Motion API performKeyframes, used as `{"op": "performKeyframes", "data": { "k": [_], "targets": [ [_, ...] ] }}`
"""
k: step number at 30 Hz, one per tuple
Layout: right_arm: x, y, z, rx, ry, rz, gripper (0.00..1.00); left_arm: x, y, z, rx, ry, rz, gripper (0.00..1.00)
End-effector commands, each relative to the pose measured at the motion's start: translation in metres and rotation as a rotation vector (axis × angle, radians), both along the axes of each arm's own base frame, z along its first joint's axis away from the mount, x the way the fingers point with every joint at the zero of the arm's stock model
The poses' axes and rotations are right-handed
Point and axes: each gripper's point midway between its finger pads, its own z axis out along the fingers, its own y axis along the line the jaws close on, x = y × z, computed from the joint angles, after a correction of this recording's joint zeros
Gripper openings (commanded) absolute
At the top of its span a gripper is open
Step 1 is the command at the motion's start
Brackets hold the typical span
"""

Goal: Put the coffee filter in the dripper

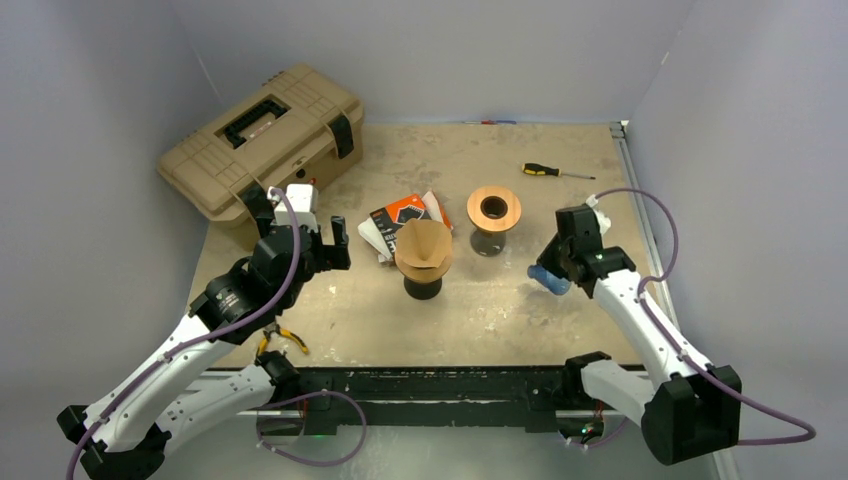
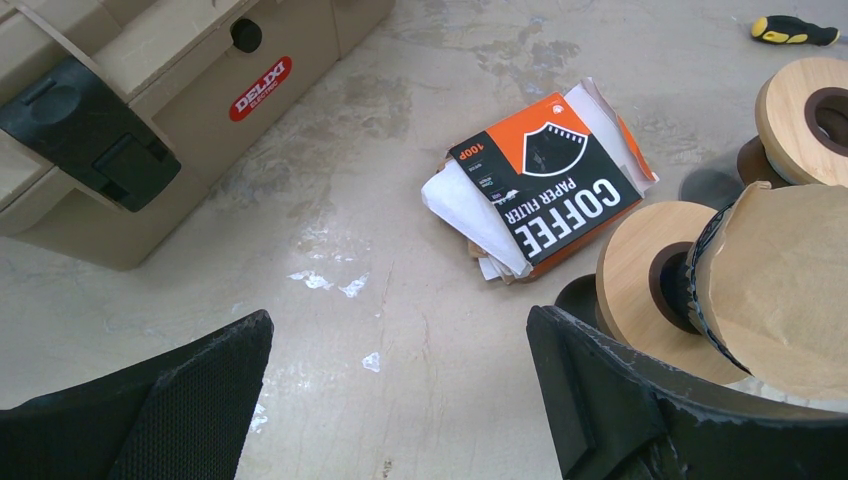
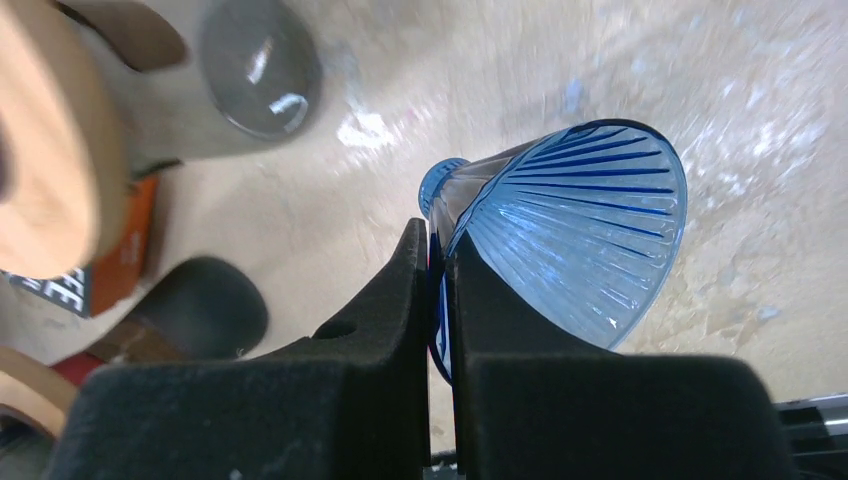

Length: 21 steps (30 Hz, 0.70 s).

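A brown paper coffee filter [image 1: 423, 243] rests on top of a wooden-ringed stand [image 1: 421, 287] at the table's middle; it also shows at the right edge of the left wrist view [image 2: 790, 280]. My right gripper [image 1: 556, 272] is shut on the wall of a clear blue ribbed dripper [image 3: 590, 215], held tilted just above the table to the right of the stand. Its fingers [image 3: 400, 290] pinch the dripper's rim. My left gripper [image 2: 400, 350] is open and empty, raised over bare table left of the filter.
An orange and black coffee filter pack [image 2: 545, 190] lies behind the filter. A second wooden stand [image 1: 493, 210] is at the back right. A tan toolbox [image 1: 262, 135] fills the back left. A screwdriver [image 1: 545, 170] and pliers [image 1: 285, 341] lie on the table.
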Motion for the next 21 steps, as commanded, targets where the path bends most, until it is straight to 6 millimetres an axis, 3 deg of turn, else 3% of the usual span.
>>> {"op": "performKeyframes", "data": {
  "k": [1, 6, 15, 21],
  "targets": [
    [0.029, -0.022, 0.051, -0.124, -0.128, -0.046, 0.00, 0.001, 0.000, 0.006, -0.011, -0.013, 0.004, 0.99],
    [0.041, -0.030, 0.072, -0.190, -0.161, -0.042, 0.00, 0.001, -0.001, 0.005, -0.008, -0.010, 0.003, 0.99],
    [0.050, -0.053, 0.036, -0.377, 0.027, -0.068, 0.00, 0.001, -0.001, 0.005, -0.009, -0.009, -0.001, 0.99],
    [0.067, -0.049, 0.022, -0.417, 0.095, -0.038, 0.00, 0.001, -0.002, 0.005, -0.009, -0.008, -0.005, 0.99]
  ]
}}
